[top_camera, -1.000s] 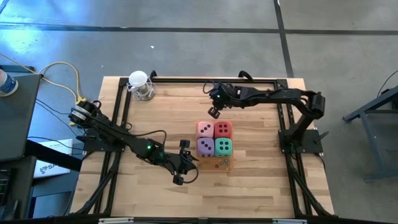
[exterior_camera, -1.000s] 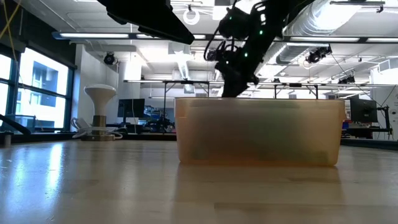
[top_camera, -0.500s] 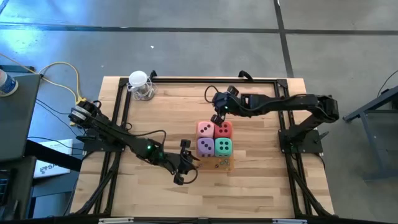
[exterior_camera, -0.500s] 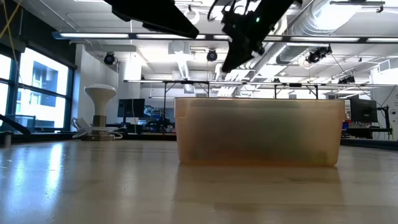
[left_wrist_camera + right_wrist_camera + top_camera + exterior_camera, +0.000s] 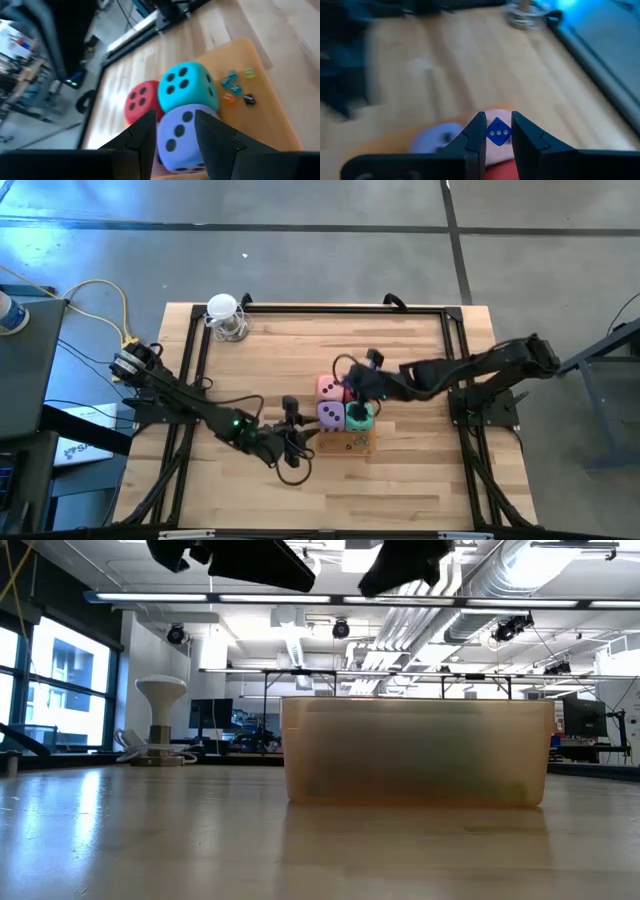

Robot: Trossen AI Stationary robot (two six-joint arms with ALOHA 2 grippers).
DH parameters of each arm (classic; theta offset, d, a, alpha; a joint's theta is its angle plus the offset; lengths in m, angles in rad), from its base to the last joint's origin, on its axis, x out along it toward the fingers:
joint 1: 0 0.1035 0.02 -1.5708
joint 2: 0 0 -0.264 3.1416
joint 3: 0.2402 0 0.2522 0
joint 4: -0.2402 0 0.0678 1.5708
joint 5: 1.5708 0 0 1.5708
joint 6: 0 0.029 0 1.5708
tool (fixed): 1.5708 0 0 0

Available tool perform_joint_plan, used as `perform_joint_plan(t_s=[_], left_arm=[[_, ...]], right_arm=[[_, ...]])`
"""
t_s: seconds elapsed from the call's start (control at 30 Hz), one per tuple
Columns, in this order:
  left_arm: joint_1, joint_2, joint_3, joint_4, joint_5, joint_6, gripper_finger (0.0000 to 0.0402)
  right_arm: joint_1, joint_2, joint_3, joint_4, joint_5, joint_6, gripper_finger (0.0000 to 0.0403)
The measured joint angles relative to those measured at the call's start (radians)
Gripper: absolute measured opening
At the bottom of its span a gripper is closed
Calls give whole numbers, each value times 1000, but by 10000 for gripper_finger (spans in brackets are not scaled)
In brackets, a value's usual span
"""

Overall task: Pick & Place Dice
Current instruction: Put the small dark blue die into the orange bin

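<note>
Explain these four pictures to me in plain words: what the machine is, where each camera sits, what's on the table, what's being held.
Two dark robot arms work at a wooden table. One camera looks down from above, one sits at table height, and one rides on each wrist.

On the table stands a translucent orange tray holding big soft dice: pink die, purple die, teal die, red die. Some tiny dice lie in the tray too.

The right gripper, above the tray, pinches a small blue die. The left gripper holds nothing, its fingers apart near the purple die.
</note>
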Motion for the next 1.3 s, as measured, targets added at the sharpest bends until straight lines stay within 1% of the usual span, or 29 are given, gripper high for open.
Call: perform_joint_plan(t_s=[0.13, 0.23, 0.37, 0.43, 0.53, 0.77, 0.83, 0.97, 1.07, 1.17, 1.3], left_arm=[[-11, 0, 0, 40, -46, 47, 127], [-14, 0, 0, 80, -61, 75, 127], [-19, 0, 0, 189, -98, 105, 127], [-22, 0, 0, 230, -95, 143, 127], [-25, 0, 0, 277, -47, 173, 127], [-27, 0, 0, 426, -35, 105, 127], [-27, 0, 0, 453, -35, 73, 127], [-23, 0, 0, 452, -34, 20, 127], [-22, 2, 0, 455, -35, 18, 127], [-22, 4, 0, 456, -46, 23, 127], [-22, 4, 0, 458, -47, 19, 127]], right_arm=[[97, 0, 0, 55, -43, 36, 51], [163, 0, 0, 86, -37, 80, 51], [235, 0, 0, 141, -7, 125, 52], [260, 1, 0, 180, 0, 135, 52], [289, 1, 0, 230, 1, 133, 52], [310, 30, -2, 270, 28, 121, 52], [308, 45, 0, 316, 40, 97, 52], [308, 64, 0, 383, 54, 35, 52], [311, 66, -1, 418, 98, -13, 52], [310, 66, -1, 432, 124, -24, 52], [310, 66, -1, 437, 125, -26, 52]])
